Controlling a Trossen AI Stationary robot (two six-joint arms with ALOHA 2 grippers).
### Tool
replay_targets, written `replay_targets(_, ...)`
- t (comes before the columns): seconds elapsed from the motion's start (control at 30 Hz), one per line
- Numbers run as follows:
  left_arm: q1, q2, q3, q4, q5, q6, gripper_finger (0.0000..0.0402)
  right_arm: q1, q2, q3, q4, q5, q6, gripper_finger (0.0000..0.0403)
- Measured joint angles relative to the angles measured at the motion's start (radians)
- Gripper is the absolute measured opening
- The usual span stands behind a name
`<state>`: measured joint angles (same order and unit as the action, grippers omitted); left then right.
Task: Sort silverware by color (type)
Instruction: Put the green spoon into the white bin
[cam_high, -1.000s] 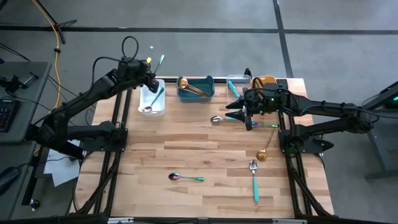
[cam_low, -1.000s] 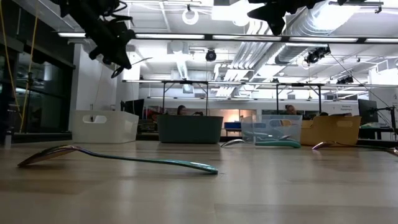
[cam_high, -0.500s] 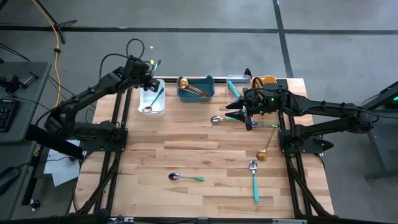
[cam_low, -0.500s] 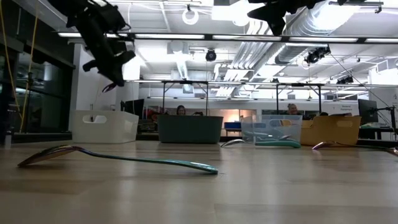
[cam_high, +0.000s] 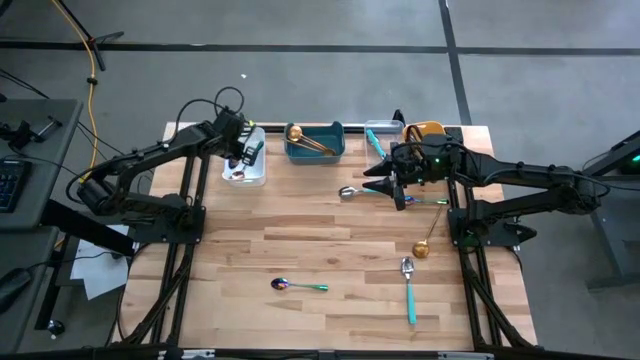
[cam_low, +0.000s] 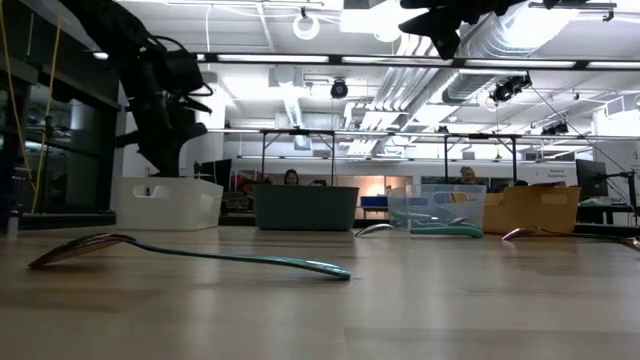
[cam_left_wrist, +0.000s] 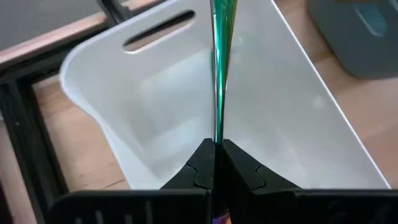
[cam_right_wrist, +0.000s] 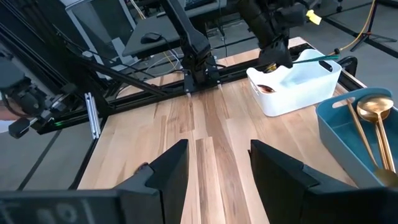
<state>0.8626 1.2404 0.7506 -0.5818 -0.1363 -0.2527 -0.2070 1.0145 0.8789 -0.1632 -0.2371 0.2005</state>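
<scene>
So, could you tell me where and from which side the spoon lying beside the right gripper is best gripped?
A judgement: take the teal-handled spoon mid-handle, coming straight down from above. It lies flat on the table, handle towards the open right gripper; the slim handle suits the fingers better than the rounded bowl.

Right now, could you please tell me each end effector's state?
Left end effector: shut on a teal-handled utensil over the white bin.
Right end effector: open, empty.

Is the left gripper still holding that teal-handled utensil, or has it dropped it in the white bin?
Still held. The left gripper is shut on the teal-handled utensil, which hangs over the white bin, not yet released.
</scene>
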Motion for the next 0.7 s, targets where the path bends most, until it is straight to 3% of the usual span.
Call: replay_targets(0.7,-0.047,0.0,-0.079,0.022,-0.086,-0.008,0.002,0.0,0.0,0.0,-0.02,0.008,0.0,0.0165)
